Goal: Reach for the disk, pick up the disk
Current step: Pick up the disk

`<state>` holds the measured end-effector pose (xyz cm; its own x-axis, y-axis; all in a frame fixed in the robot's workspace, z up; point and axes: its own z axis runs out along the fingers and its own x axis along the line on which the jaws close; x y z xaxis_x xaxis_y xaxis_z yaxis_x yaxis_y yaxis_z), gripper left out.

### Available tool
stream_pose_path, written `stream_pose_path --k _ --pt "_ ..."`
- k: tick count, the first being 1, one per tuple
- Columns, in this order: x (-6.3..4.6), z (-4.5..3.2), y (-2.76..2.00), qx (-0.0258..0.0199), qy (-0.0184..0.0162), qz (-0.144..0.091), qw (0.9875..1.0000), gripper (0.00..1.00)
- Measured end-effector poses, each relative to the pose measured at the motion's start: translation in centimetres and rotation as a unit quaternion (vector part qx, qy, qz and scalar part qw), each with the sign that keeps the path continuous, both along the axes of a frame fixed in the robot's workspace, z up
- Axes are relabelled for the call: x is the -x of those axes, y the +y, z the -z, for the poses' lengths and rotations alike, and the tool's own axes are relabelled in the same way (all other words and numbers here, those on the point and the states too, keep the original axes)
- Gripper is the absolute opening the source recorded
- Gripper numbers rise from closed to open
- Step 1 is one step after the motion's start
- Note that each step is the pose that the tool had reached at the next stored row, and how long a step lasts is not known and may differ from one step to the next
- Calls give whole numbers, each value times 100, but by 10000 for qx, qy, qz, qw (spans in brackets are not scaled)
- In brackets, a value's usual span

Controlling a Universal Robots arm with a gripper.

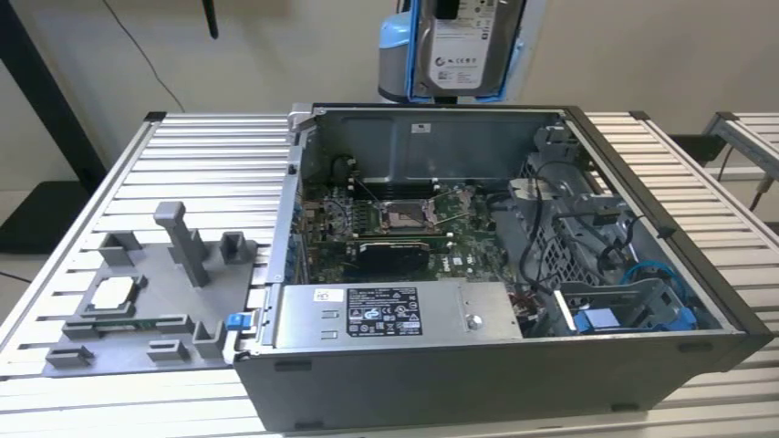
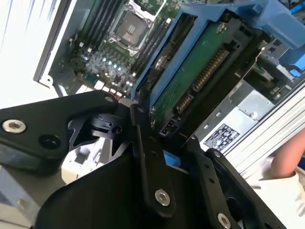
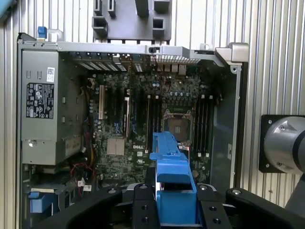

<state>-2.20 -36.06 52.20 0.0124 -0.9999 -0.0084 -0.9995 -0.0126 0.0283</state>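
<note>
The counter (image 1: 182, 146) of silver slats is the biggest thing, and in the exterior view it runs off the picture on both sides. On it sits the open computer case (image 1: 487, 383). The boards and wires deep inside are dark and hard to tell apart. A grey plastic tray (image 1: 182, 274) lies on the counter just beside the case, on the exterior view's left.

The disk (image 1: 469, 50) hangs in the air, high above the back wall of the case and touching nothing below. The picture's edge cuts off its top. It stands upright and is flat and silver-grey, with a white label on its face and a blue bracket (image 3: 174, 176) along its sides. In the second wrist view I see its other face, a green board (image 2: 190, 81), and the label is hidden there.

My jaws are clamped on the disk, one black jaw on each side of the bracket.

A person's arm (image 2: 286, 160) pokes in at the edge, mostly cut off.

A small square chip (image 1: 113, 294) lies on the tray.
</note>
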Motion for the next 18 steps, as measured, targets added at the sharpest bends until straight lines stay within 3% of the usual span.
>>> stream_pose_path --k 18 --pt "-609 0 0 0 0 0 10000 0"
